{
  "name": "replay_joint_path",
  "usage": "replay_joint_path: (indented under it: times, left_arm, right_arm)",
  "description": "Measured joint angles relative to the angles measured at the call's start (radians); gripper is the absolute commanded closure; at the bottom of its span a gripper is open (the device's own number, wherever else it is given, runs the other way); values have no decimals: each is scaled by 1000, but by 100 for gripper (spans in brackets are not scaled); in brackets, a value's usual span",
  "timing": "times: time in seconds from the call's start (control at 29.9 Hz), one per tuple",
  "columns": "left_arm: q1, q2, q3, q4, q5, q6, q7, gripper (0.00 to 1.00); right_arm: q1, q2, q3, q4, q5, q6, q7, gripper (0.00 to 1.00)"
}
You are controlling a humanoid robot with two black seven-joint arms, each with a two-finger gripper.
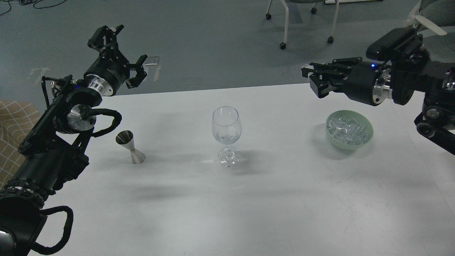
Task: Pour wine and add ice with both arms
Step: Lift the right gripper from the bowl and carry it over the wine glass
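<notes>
The white tabletop (284, 199) fills most of my view, with grey floor beyond it and chair legs on castors (305, 25) at the far side. My left arm (53, 142) rises from the lower left corner, cables looping off it, and ends high over the tabletop's far left edge; my left pincer (122, 49) there stands spread wide, its two fingers well apart with nothing between them. My right arm (408, 78) comes in from the right edge and reaches leftward above the far right of the tabletop. My right pincer (312, 76) hangs in the air above and to the left of the bowl, apart from it; its fingers look drawn close together, but they are dark and seen nearly side-on, so I cannot tell whether they are pressed together or pinching anything. The pale green bowl (368, 137) sits on the right of the tabletop, and the ice (347, 131) lies heaped inside it, clear cubes with whitish glints. A stemmed wine glass (226, 135) stands upright near the middle. Left of it, well apart, a small steel jigger (130, 147) stands slightly tilted, near my left arm.
</notes>
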Motion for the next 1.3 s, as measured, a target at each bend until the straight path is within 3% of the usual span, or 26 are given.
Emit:
replay_joint_path:
  times: [0.94, 1.3]
  left_arm:
    - [2, -1, 0, 0, 6, -1, 0, 2]
    - [0, -1, -1, 0, 5, -2, 0, 2]
  right_arm:
    - [55, 210, -17, 81, -20, 170, -37, 90]
    - [54, 243, -48, 67, -29, 178, -47, 89]
